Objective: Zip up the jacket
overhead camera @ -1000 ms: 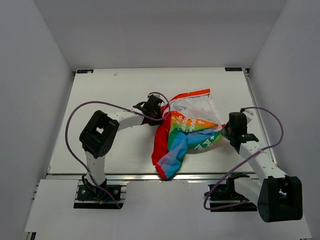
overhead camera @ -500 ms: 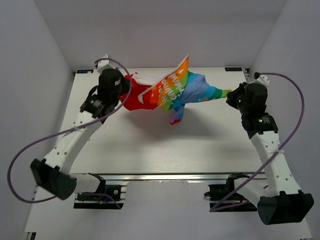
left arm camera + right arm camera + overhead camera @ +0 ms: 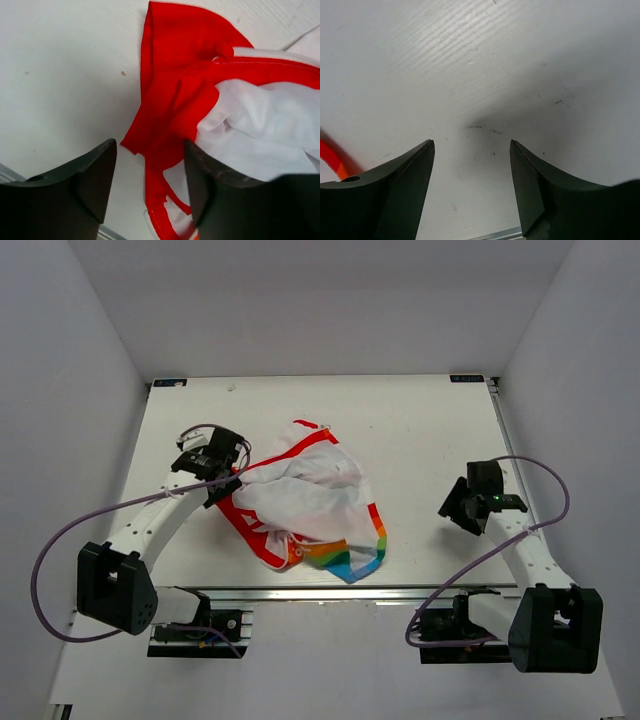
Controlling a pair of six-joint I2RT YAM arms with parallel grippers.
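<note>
On white flat bench (image 3: 430, 430): small child's fabric jacket (image 3: 305, 502) w/ red trim, white lining and rainbow-striped panel. Heaped left of ctr, spilling toward near edge. Mostly white lining up; rainbow corner closest to near edge; red edge band toward left edge. Not zipped, front edges not lined up as far as visible.

Black two-finger left end effector (image 3: 226, 488) at jacket's left side, toward left edge of bench. Fingers (image 3: 95, 185) spread wide over a red fabric fold in wrist view, pinching nothing. Black right end effector (image 3: 455, 515) well apart from jacket, nearer right edge. Also spread, over bare bench, w/ only a sliver of red-orange hem at left margin of its wrist view.

Handling, by judgement: light, limp, no stiffness. Likely to sag and fold when lifted, bunch when pushed. Thin shell prob. slick, so pinch firmly. Not fragile. Best holds: sewn hems and red edge band, thicker than panel cloth. White zipper tape (image 3: 270, 52) along red edge in left wrist view; slider and pin not findable, hidden in heap or too small. Prob. needs spreading flat first, one hold each side of front opening, before mating zipper ends.
</note>
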